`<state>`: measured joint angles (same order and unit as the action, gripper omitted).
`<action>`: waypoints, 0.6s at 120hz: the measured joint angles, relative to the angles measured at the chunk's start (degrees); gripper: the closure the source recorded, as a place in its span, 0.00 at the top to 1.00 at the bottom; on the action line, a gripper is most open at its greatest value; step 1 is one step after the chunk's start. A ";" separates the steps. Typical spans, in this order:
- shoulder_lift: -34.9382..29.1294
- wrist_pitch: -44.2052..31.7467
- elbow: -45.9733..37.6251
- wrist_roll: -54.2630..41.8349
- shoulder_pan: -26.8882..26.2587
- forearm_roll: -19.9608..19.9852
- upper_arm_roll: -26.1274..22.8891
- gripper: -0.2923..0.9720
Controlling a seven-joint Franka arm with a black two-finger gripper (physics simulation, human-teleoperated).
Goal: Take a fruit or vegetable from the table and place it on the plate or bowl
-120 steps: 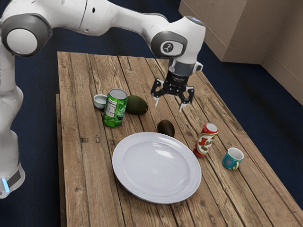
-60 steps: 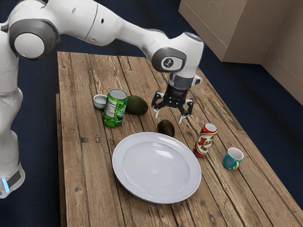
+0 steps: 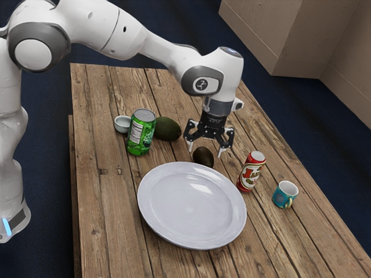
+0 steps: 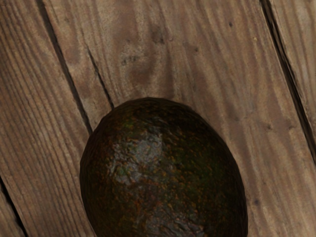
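Since a second ago the arm has lowered and drawn toward the plate (image 3: 191, 231), bringing the gripper (image 3: 206, 149) down over the nearer avocado (image 3: 203, 158). Its wrist points straight down, fingers spread wide and empty, tips flanking the fruit's top without touching it. That avocado lies on the wooden surface (image 3: 104, 220) just beside the plate's far rim, between the green can (image 3: 141, 132) and the red can (image 3: 251, 171). From the wrist, the avocado (image 4: 163, 170) sits right under the hand, its long axis running roughly along the boards.
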<state>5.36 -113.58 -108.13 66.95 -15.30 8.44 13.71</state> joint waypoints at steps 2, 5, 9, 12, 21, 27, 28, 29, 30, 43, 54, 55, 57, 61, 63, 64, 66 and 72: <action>0.08 -0.05 0.02 -0.03 0.05 0.01 0.00 0.77; 0.24 -0.13 0.05 -0.08 0.10 0.02 0.00 0.77; 0.56 -0.30 0.06 -0.14 0.15 0.04 0.00 0.77; 0.73 -0.44 0.07 -0.19 0.20 0.04 0.00 0.77; 1.31 -0.78 0.08 -0.33 0.47 0.06 0.00 0.77; 1.70 -1.01 0.12 -0.41 0.54 0.09 0.00 0.77; 1.74 -1.05 0.11 -0.43 0.54 0.10 0.00 0.77; 1.77 -1.09 0.11 -0.44 0.56 0.11 0.00 0.77; 1.80 -1.12 0.10 -0.45 0.59 0.12 0.00 0.77; 2.51 -1.49 0.09 -0.61 1.22 0.62 0.01 0.77; 3.50 -1.70 0.12 -0.72 1.21 1.06 0.00 0.77; 3.56 -1.73 0.13 -0.73 1.20 1.11 0.00 0.77; 3.66 -1.78 0.14 -0.75 1.17 1.19 0.00 0.77; 3.93 -1.90 0.16 -0.78 1.14 1.34 0.00 0.77; 4.12 -1.96 0.16 -0.80 1.14 1.40 0.00 0.77; 4.22 -1.99 0.16 -0.81 1.14 1.43 0.00 0.77; 4.37 -2.07 0.17 -0.82 1.13 1.48 0.00 0.77; 4.69 -2.26 0.17 -0.87 1.15 1.77 0.00 0.77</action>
<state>10.06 -115.84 -107.96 66.08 -14.14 10.21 13.71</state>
